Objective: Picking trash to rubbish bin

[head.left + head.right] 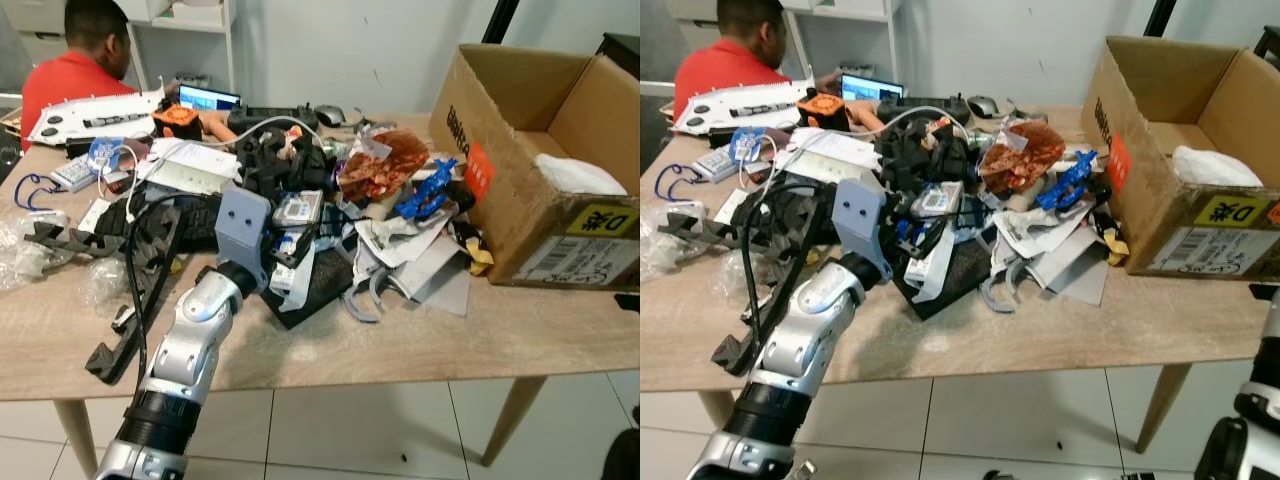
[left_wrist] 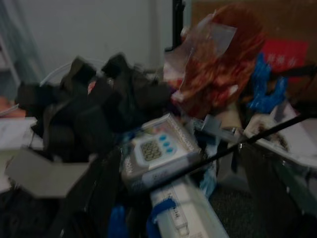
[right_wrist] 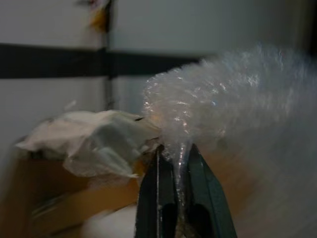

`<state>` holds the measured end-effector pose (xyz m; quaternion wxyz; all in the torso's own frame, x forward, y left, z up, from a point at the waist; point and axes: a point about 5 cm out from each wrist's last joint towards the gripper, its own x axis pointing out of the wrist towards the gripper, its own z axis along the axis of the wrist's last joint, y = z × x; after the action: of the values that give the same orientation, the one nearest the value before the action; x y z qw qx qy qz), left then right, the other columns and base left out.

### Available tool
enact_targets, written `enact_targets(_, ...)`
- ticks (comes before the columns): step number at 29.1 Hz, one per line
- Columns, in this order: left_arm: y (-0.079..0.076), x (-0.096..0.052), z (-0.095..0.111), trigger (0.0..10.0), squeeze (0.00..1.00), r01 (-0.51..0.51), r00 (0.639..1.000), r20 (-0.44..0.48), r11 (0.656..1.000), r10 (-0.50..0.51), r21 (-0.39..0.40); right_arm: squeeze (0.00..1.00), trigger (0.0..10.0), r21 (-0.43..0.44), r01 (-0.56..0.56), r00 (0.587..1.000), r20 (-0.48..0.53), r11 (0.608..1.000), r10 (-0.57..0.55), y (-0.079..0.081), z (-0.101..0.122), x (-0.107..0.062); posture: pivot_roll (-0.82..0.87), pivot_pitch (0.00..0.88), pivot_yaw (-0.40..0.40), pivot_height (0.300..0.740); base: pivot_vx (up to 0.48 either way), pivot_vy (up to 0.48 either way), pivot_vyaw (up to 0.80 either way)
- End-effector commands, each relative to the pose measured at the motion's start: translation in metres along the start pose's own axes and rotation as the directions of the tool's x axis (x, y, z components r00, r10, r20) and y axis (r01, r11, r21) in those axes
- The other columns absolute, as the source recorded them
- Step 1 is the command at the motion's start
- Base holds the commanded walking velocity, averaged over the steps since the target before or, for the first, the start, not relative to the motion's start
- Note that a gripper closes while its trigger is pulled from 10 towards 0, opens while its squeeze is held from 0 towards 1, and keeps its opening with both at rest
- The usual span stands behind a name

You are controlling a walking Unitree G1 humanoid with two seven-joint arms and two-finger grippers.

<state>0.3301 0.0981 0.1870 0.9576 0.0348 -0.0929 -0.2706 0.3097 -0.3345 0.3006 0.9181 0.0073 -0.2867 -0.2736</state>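
Observation:
A heap of trash covers the middle of the wooden table (image 1: 420,340): black plastic parts (image 1: 275,155), a red-brown crumpled wrapper (image 1: 385,165), blue scraps (image 1: 428,188), and white papers (image 1: 410,250). My left gripper (image 1: 292,240) reaches into the heap, open. A small packaged keypad device (image 2: 158,153) lies just ahead of its dark fingers (image 2: 94,198). An open cardboard box (image 1: 520,110) stands at the right with crumpled white paper (image 1: 575,175) inside. My right gripper (image 3: 174,148) is shut on a sheet of clear bubble wrap (image 3: 233,94), with a separate crumpled white piece held along with it.
A person in a red shirt (image 1: 70,70) sits at the far left end of the table. A small lit screen (image 1: 208,98), a white flat part (image 1: 95,115), black cables (image 1: 140,290) and clear plastic bags (image 1: 20,250) crowd the left side. Tiled floor lies below the front edge.

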Motion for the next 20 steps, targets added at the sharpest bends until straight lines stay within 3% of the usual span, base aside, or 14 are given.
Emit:
enact_targets(1, -0.004, 0.001, -0.001, 10.0, 0.0, 0.02, 1.0, -0.01, 1.0, -0.02, 0.004, 0.0, 8.7, 0.065, -0.052, 0.998, -0.02, 0.997, 0.053, 0.009, 0.0, 0.0, -0.01, 0.166, -0.007, 0.74, 0.0, 0.0, 0.0)
enact_targets(2, -0.004, 0.001, -0.001, 10.0, 0.0, 0.02, 1.0, -0.009, 1.0, -0.02, 0.005, 0.0, 8.2, 0.102, -0.083, 0.996, -0.028, 0.991, 0.086, 0.017, -0.001, -0.001, -0.01, 0.164, -0.007, 0.74, 0.0, 0.0, 0.0)
enact_targets(3, -0.004, 0.001, -0.001, 10.0, 0.0, 0.02, 1.0, -0.009, 1.0, -0.02, 0.005, 0.0, 5.8, 0.145, -0.095, 0.994, -0.03, 0.985, 0.101, 0.022, -0.001, -0.001, -0.01, 0.164, -0.007, 0.74, 0.0, 0.0, 0.0)
enact_targets(5, -0.002, 0.001, 0.0, 10.0, 0.0, 0.017, 1.0, -0.009, 1.0, -0.017, 0.007, 0.0, 5.3, 0.26, -0.154, 0.986, -0.016, 0.953, 0.164, 0.037, 0.007, 0.001, -0.01, 0.164, -0.007, 0.74, 0.0, 0.0, 0.0)
enact_targets(8, -0.001, 0.0, -0.001, 10.0, 0.0, 0.016, 1.0, -0.012, 1.0, -0.016, 0.01, 0.0, 5.0, 0.294, -0.221, 0.972, -0.006, 0.93, 0.233, 0.048, 0.012, 0.001, -0.01, 0.164, -0.007, 0.74, 0.0, 0.0, 0.0)
enact_targets(10, -0.001, 0.0, -0.001, 10.0, 0.0, 0.016, 1.0, -0.012, 1.0, -0.016, 0.011, 0.0, 5.1, 0.297, -0.239, 0.968, -0.005, 0.924, 0.252, 0.051, 0.013, 0.001, -0.01, 0.164, -0.007, 0.74, 0.0, 0.0, 0.0)
enact_targets(12, -0.001, 0.0, -0.001, 10.0, 0.0, 0.016, 1.0, -0.013, 1.0, -0.016, 0.011, 0.0, 5.9, 0.31, -0.265, 0.959, -0.011, 0.913, 0.282, 0.056, 0.013, -0.001, -0.01, 0.164, -0.007, 0.74, 0.0, 0.0, 0.0)
enact_targets(15, -0.003, 0.0, -0.001, 10.0, 0.0, 0.018, 1.0, -0.011, 1.0, -0.018, 0.008, 0.0, 9.0, 0.325, -0.286, 0.951, -0.02, 0.902, 0.309, 0.06, 0.011, -0.003, -0.01, 0.164, -0.007, 0.74, 0.0, 0.0, 0.0)
enact_targets(20, -0.004, 0.0, -0.001, 10.0, 0.0, 0.02, 1.0, -0.01, 1.0, -0.02, 0.006, 0.0, 10.0, 0.332, -0.29, 0.948, -0.027, 0.897, 0.317, 0.059, 0.01, -0.004, -0.01, 0.166, -0.009, 0.74, 0.0, 0.0, 0.0)
